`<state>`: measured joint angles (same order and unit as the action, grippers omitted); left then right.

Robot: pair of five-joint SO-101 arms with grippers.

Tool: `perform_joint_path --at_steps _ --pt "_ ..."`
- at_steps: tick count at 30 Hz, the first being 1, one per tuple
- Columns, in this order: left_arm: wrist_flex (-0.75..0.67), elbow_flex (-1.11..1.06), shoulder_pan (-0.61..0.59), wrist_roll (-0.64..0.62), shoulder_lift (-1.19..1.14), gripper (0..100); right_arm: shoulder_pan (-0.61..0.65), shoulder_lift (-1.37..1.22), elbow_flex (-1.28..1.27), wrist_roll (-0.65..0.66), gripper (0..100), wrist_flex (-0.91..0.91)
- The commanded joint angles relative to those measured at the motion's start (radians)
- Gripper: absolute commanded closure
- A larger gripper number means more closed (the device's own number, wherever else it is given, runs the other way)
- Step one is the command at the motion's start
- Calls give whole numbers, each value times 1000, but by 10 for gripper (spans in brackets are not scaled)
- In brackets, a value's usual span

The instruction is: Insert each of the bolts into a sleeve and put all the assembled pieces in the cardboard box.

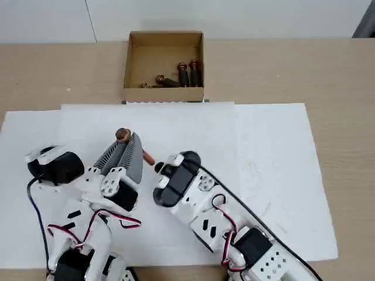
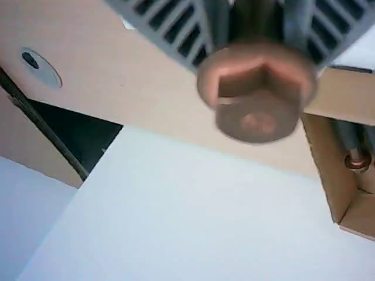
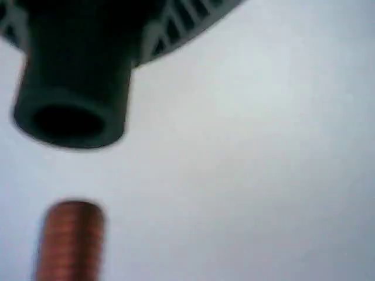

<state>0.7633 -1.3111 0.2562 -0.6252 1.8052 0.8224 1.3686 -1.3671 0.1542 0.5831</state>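
Note:
My left gripper (image 1: 125, 151) is shut on a copper bolt (image 1: 122, 136). The bolt's hex head (image 2: 258, 93) sticks out past the grey ribbed fingers (image 2: 158, 20), and its threaded end (image 1: 149, 158) points toward the other arm. My right gripper (image 1: 159, 170) is shut on a black sleeve (image 3: 73, 99), whose open bore faces the bolt's threaded tip (image 3: 71, 240). A small gap separates the tip from the sleeve. The cardboard box (image 1: 166, 93) stands at the far side of the table and holds several assembled pieces (image 1: 187, 73).
A white paper sheet (image 1: 263, 164) covers the work area under both arms. The box's corner (image 2: 345, 175) lies just past the left gripper. Bare wooden tabletop (image 1: 293, 70) runs around the sheet.

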Motion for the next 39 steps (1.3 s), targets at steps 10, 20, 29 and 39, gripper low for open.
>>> perform_joint_path --at_steps 10,20,29,39 --pt "51 13 -2 -2 11 994 22 12 31 11 995 -27" --pt "52 7 0 -2 9 994 24 12 44 12 995 -61" --pt "106 5 91 -2 6 994 27 12 57 12 995 -61" --pt "269 -7 124 118 6 994 24 48 72 95 995 -113"
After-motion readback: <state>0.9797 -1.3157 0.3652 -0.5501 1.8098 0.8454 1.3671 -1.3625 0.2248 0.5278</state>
